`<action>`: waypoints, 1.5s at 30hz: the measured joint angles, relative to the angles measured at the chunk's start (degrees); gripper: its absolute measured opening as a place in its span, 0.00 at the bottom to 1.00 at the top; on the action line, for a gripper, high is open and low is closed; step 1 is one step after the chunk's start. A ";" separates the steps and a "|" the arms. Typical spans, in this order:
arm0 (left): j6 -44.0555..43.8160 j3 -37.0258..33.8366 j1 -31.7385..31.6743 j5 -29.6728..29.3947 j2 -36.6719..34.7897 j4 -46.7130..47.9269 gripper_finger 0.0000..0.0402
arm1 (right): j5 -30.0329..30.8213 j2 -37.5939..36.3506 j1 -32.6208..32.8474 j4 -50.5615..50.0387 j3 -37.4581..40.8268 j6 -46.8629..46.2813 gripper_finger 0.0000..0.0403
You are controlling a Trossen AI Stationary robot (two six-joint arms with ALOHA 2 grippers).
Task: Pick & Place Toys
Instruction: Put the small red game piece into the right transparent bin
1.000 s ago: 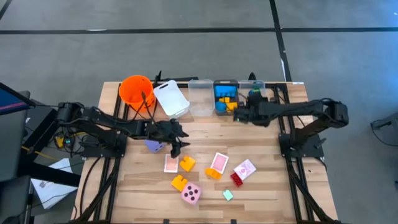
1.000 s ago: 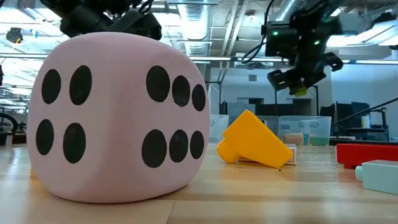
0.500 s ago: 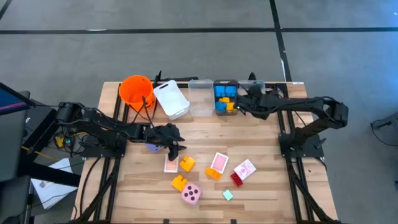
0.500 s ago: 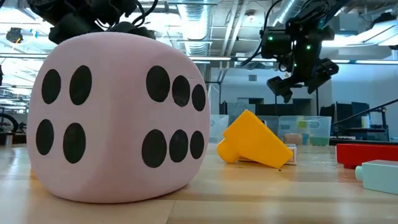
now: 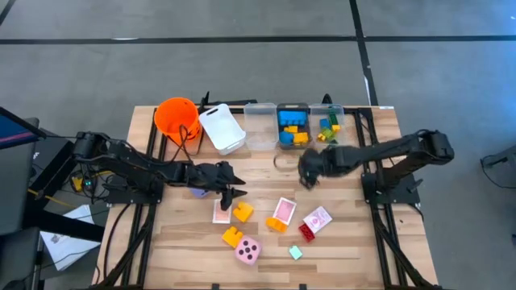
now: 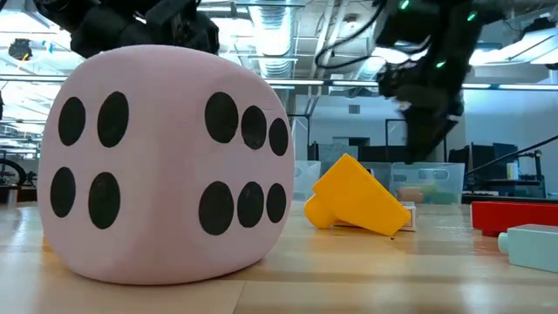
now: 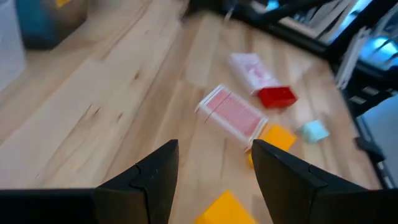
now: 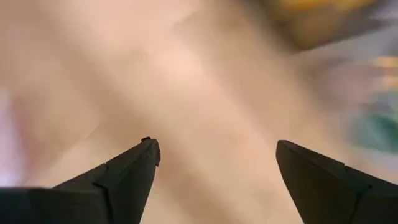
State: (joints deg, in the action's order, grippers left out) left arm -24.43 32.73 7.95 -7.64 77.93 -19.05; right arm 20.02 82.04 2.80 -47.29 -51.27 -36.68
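- Toys lie scattered over the near half of the wooden table (image 5: 339, 242); we start at the left gripper (image 5: 235, 196), which hangs low over them with its fingers spread and nothing between them.
- Just beside that gripper we see a pink-backed card (image 5: 221, 213) and a yellow brick (image 5: 243, 213); the purple die (image 5: 198, 190) shows partly under the left arm.
- Right gripper (image 5: 307, 174) sits over bare wood near the table's middle, fingers wide apart and empty in its wrist view.
- On the near side of it we note a second card (image 5: 284, 210), an orange brick (image 5: 276, 225), a third card (image 5: 318, 218) and a red brick (image 5: 307, 233).
- At the near edge: another orange brick (image 5: 233, 237), the pink die (image 5: 248, 250), a pale green brick (image 5: 296, 252).
- Along the far edge, left to right: orange bucket (image 5: 176, 117), white bin (image 5: 222, 127), clear bin (image 5: 260, 126), then two bins holding bricks, one (image 5: 292, 127) blue and yellow, the other (image 5: 326, 125) green and yellow.
- In the low view the pink die (image 6: 166, 166) fills the foreground.
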 joint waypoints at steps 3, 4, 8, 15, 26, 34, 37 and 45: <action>0.03 0.00 0.78 0.01 0.00 -2.28 0.49 | -10.59 0.00 5.58 0.76 0.00 1.35 0.80; 0.06 0.00 0.98 0.02 0.00 -2.86 0.49 | -14.09 0.02 7.17 1.76 0.00 -0.64 0.80; 0.14 0.00 1.37 0.02 0.00 -4.58 0.49 | -21.70 0.00 13.13 7.77 0.00 -12.95 0.80; 0.13 0.00 1.37 0.02 0.00 -6.34 0.49 | -20.16 0.51 20.95 20.48 0.00 -23.89 0.80; 5.44 0.00 1.33 0.82 0.00 -16.89 0.49 | -19.10 4.99 26.15 22.06 0.21 -38.81 0.80; 6.53 0.03 0.97 2.01 0.02 -20.53 0.49 | -21.46 12.08 26.85 20.51 -0.15 -40.35 0.80; 6.59 0.02 0.43 2.01 0.00 -21.13 0.49 | -22.00 13.41 26.80 20.44 -0.39 -40.13 0.80; 6.61 0.02 0.21 1.97 0.01 -21.07 0.49 | -21.22 11.48 26.65 15.28 -0.11 -40.54 0.80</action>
State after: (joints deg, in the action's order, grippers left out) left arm -17.82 32.75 8.16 -5.67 77.94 -40.12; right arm -1.20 93.52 29.45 -32.01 -51.37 -77.22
